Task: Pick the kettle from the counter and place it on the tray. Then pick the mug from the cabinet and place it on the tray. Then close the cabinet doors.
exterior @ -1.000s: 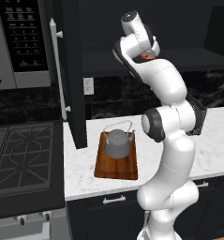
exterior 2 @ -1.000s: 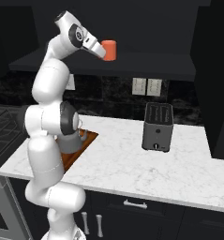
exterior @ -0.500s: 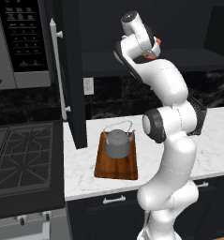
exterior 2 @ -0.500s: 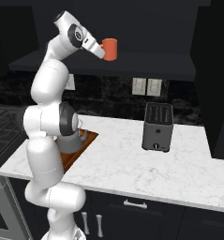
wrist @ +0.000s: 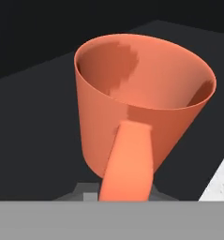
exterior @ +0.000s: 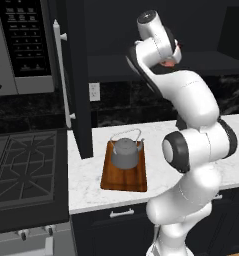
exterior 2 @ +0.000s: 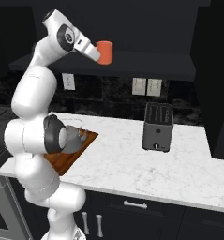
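Observation:
My gripper point(exterior 2: 96, 50) is shut on the orange mug point(exterior 2: 104, 51) and holds it in the air at the front of the dark cabinet shelf point(exterior 2: 151, 65). The hand view has the mug point(wrist: 141, 108) close up, its handle pointing at the camera between the fingertips. From the left base camera just a sliver of the mug point(exterior: 167, 62) peeks from behind the arm. On the white counter point(exterior 2: 132, 164) lies the reddish-brown tray point(exterior: 122, 181), and the dark grey kettle point(exterior: 125, 152) stands upright on it. The left cabinet door point(exterior: 76, 75) hangs open.
A boxy grey toaster point(exterior 2: 157, 126) stands on the counter to the right of the tray. The right cabinet door point(exterior 2: 215, 75) is open beyond it. A microwave point(exterior: 21, 45) and a gas stove point(exterior: 21, 170) are at the left.
The gripper rose a little with the mug, then came back down and out from the shelf toward the arm. Kettle, tray and doors have not moved.

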Controlling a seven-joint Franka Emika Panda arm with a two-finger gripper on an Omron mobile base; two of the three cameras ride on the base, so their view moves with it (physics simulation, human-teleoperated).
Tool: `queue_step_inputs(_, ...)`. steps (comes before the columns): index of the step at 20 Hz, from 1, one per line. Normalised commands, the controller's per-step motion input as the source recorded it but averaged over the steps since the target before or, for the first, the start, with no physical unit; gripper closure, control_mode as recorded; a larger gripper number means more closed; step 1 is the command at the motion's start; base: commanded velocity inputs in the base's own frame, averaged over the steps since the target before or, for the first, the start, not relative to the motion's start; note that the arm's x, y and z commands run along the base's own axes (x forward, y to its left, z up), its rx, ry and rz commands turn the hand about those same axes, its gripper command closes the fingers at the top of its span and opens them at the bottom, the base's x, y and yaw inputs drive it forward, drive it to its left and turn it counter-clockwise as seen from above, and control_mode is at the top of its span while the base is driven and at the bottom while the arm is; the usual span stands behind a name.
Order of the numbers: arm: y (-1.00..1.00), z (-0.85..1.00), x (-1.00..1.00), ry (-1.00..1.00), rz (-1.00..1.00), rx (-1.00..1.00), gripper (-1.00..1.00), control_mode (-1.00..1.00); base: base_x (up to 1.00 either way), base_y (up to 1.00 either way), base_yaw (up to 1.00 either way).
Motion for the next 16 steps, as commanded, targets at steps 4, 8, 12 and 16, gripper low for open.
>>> queue_step_inputs(4, -0.01, -0.16, -1.00, -0.02, 0.24, -0.12, 1.00, -1.00, 0.00, 0.00, 0.00)
queue_step_inputs(8, -0.12, -0.02, -1.00, -0.08, 0.35, -0.06, 1.00, -1.00, 0.00, 0.00, 0.00)
queue_step_inputs(12, -0.06, 0.00, -1.00, -0.06, 0.56, 0.00, 1.00, -1.00, 0.00, 0.00, 0.00)
queue_step_inputs(16, 0.00, -0.01, -0.98, 0.00, 0.80, 0.00, 1.00, -1.00, 0.00, 0.00, 0.00)
